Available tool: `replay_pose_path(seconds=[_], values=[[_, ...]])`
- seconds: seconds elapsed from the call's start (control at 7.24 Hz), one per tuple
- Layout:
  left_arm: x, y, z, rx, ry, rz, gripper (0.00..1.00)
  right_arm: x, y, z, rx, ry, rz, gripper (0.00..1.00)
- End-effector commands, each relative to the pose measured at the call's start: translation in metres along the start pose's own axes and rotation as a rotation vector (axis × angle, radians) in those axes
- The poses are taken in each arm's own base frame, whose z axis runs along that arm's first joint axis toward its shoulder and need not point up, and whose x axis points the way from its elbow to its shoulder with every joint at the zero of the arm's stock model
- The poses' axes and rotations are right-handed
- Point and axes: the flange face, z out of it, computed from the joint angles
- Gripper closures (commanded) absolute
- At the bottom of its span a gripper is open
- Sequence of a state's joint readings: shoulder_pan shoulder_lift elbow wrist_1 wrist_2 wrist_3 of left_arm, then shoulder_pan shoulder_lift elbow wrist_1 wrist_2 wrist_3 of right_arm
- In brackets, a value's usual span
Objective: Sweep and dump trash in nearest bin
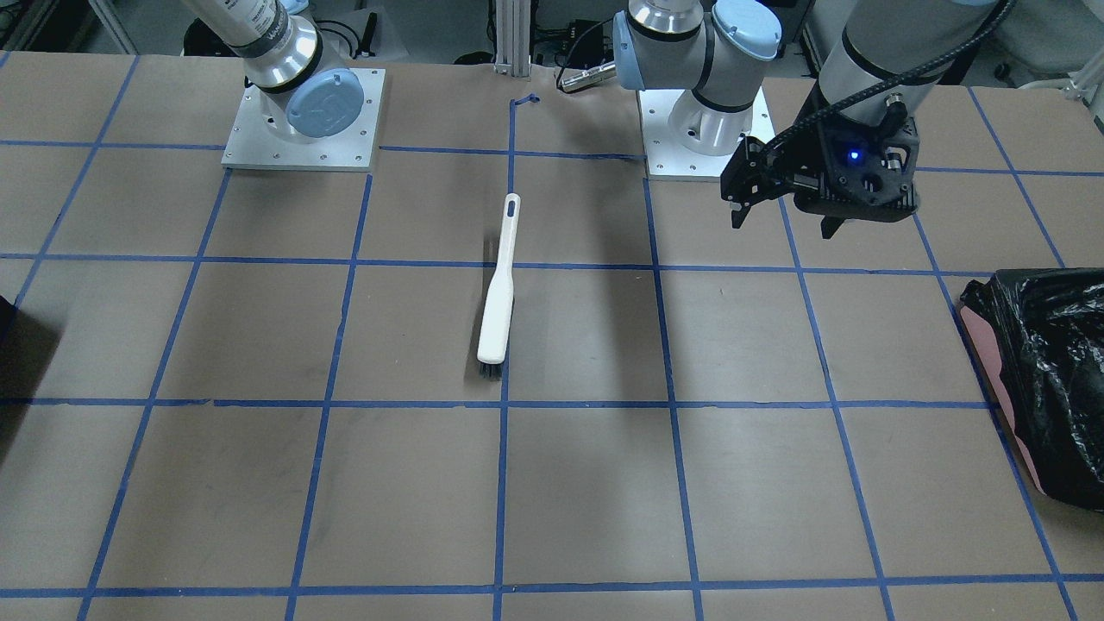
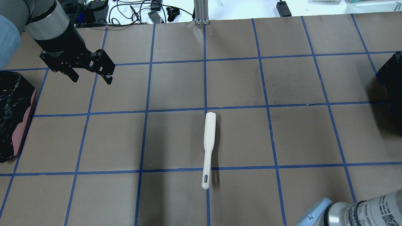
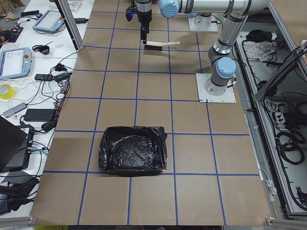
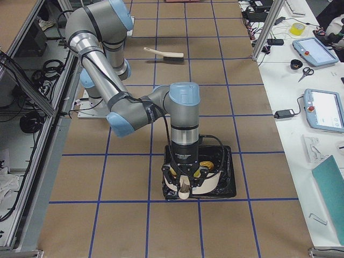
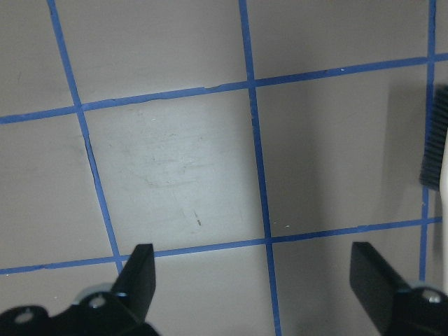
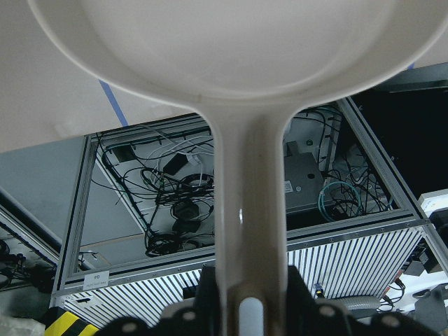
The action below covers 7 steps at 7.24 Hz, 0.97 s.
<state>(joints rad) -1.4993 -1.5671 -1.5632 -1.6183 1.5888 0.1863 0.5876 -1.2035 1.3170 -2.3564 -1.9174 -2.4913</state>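
Observation:
My right gripper is shut on the handle of the white dustpan. In the exterior right view it holds the dustpan tipped over the black bin at the table's end. Yellow and orange trash scraps show there; whether they lie in the pan or the bin I cannot tell. In the overhead view only the bin's dark edge appears. My left gripper hangs open and empty above the table, left of the white brush, whose bristles show in the left wrist view.
A pink bin lined with a crinkly black bag stands at the table's left end. The arm bases sit at the robot's edge of the table. Blue tape lines grid the brown tabletop.

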Motion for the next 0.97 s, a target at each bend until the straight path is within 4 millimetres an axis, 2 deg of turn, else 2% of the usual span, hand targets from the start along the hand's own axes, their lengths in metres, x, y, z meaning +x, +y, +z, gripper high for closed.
replay_pose_path(seconds=[0.0, 0.41, 0.69, 0.83], values=[[-0.002, 0.000, -0.001, 0.005, 0.004, -0.006, 0.00, -0.002, 0.007, -0.019, -0.050, 0.030, -0.015, 1.00], [-0.002, 0.000, -0.001, 0.005, 0.007, -0.018, 0.00, 0.003, 0.003, -0.032, -0.055, 0.042, -0.008, 1.00], [-0.001, 0.001, -0.005, 0.012, -0.009, -0.015, 0.00, 0.025, -0.028, -0.041, 0.023, 0.065, 0.120, 1.00], [0.001, 0.002, -0.006, 0.014, -0.003, -0.012, 0.00, 0.041, -0.054, -0.060, 0.102, 0.083, 0.161, 1.00]])
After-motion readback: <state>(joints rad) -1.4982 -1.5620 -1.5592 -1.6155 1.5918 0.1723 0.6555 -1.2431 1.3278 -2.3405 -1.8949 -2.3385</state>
